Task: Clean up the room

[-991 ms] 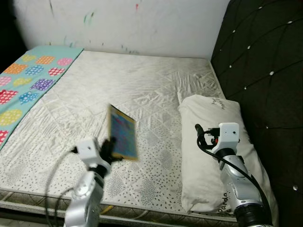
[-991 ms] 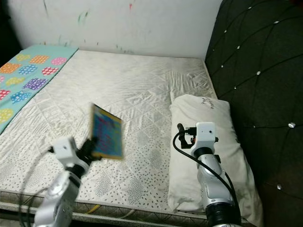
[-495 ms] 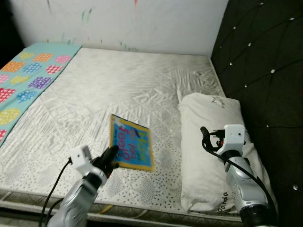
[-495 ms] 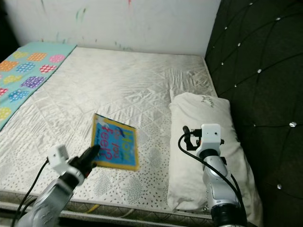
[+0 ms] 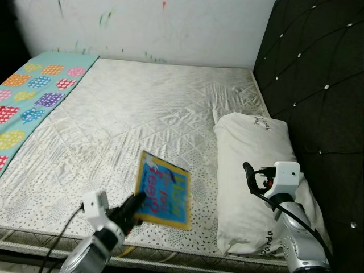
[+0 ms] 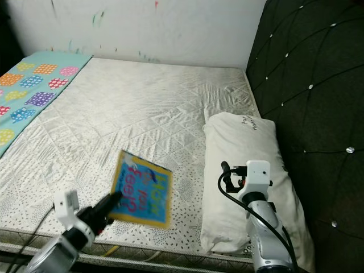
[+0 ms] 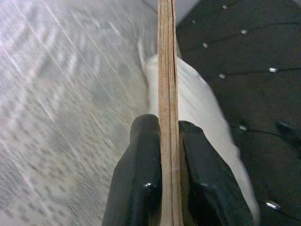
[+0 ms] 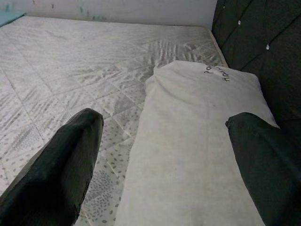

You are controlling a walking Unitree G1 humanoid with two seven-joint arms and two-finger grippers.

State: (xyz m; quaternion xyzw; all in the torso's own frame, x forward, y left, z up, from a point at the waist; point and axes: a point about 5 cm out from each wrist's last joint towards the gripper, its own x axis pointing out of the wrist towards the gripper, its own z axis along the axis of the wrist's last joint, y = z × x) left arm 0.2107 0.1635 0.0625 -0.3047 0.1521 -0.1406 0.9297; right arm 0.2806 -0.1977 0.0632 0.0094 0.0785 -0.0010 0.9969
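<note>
Since the earlier frame your book point(image 5: 163, 191) moved at about the same height, now tilted over the bed's point(image 5: 142, 108) near edge. You had the white pillow point(image 5: 256, 170) lying beside the dark headboard point(image 5: 318, 85). Your left claw point(image 7: 164, 141) was clenched on the book's edge; your right claw point(image 8: 160, 155) hung released above the pillow.
</note>
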